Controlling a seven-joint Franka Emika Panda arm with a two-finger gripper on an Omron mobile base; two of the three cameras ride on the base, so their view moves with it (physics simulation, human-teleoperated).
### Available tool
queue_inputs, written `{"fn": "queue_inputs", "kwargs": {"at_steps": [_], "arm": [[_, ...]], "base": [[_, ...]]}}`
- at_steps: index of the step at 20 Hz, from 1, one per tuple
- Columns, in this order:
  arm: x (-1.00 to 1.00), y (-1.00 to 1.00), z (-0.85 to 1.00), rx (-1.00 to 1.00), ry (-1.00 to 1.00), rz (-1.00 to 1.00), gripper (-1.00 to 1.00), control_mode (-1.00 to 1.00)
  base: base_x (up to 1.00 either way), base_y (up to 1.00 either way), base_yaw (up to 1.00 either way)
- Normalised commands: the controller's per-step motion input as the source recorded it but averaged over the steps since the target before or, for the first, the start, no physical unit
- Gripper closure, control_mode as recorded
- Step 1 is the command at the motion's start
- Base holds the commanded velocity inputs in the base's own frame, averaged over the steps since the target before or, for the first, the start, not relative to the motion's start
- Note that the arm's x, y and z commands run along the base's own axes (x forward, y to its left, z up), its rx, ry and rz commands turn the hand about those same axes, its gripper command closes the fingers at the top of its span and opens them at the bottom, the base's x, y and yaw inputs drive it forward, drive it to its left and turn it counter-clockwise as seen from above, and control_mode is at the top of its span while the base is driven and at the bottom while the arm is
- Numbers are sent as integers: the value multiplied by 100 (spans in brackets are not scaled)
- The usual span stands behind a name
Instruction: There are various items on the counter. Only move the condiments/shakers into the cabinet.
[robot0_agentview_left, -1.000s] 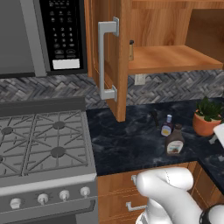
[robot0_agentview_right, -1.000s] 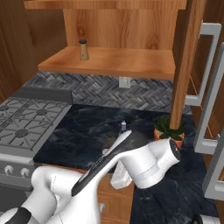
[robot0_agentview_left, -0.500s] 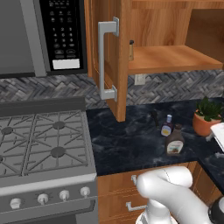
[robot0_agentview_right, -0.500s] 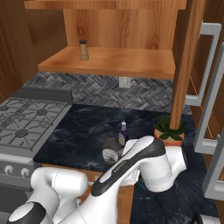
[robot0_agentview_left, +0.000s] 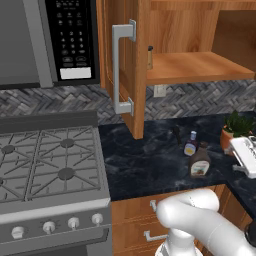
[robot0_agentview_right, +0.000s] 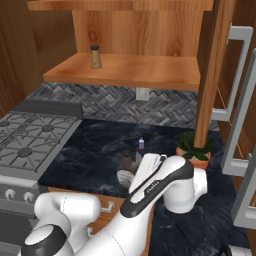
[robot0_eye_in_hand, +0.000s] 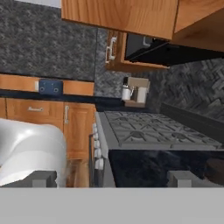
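- The gripper is standing fully open and empty, facing the stove.
- The upright syrup bottle is waiting centre-right, just beside the hand.

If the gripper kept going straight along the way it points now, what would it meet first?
Judging by the hand view, the open gripper points low across the counter toward the gas stove. The stove top looks like the first thing in that line, though depth is unclear and it might pass just above.

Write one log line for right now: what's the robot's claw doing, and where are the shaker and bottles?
claw: open, empty | shaker: on cabinet shelf | syrup bottle, blue bottle: on counter
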Motion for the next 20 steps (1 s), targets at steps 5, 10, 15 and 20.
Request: {"fn": "queue_inputs", "kwargs": {"at_steps": [5,10,15,20], "arm": [[28,1,0,4,5,0,-100,-100],[9,3,0,0,6,0,-100,-100],[12,19,0,0,7,-3,-100,-100],[20,11,0,0,9,-9,-100,-100]], "base": [[0,0,0],[0,0,0],[0,0,0],[0,0,0]]}}
